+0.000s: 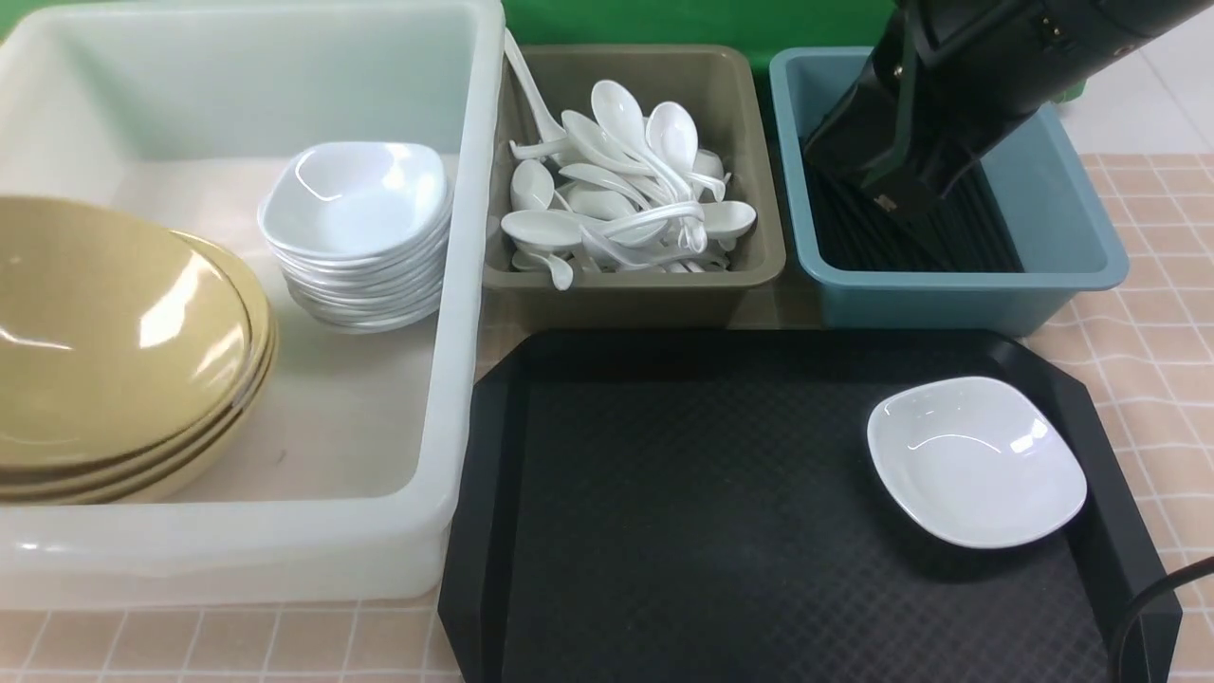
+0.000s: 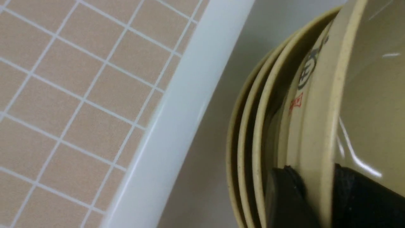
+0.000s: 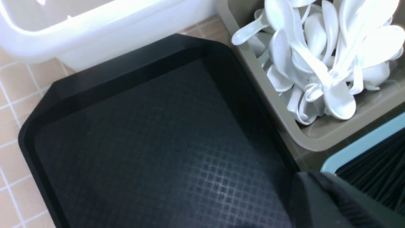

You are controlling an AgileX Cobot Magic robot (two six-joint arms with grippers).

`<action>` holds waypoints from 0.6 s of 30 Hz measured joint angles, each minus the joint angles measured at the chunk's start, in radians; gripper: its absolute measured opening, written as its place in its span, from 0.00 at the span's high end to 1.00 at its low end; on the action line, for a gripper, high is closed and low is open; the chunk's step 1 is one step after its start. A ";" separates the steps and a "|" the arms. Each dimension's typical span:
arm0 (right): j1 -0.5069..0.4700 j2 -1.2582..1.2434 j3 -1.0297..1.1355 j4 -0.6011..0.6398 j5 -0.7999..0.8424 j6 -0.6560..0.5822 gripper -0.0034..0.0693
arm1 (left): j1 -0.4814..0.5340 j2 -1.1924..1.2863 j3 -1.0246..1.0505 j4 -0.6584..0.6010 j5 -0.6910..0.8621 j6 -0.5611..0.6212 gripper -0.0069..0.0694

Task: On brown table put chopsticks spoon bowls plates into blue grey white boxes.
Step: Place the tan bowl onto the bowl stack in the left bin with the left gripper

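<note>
bowl rim [image 2: 329,107] in left end effector [image 2: 319,190], wrist view only

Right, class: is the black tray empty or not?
Not empty. One white plate lies in the tray, near its right edge; the rest of its floor shows bare.

I log glossy mustard bowls [image 1: 104,323], glossy white plates [image 1: 356,204] and spoons [image 1: 616,194], smooth translucent plastic tub [image 1: 471,285], smooth plastic olive-grey bin [image 1: 626,302] and teal bin [image 1: 929,304], textured matt black tray [image 1: 683,493], checked cloth on table [image 1: 1157,351].
</note>
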 joint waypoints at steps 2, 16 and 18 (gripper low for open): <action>0.000 0.000 0.000 0.000 0.000 -0.001 0.90 | -0.016 0.003 -0.001 0.053 0.004 -0.002 0.58; 0.000 0.000 0.003 -0.066 0.018 0.059 0.90 | -0.402 -0.023 -0.369 0.030 0.273 -0.160 0.17; -0.004 0.000 0.017 -0.153 0.063 0.137 0.90 | -0.614 -0.004 -0.381 -0.001 0.255 -0.141 0.17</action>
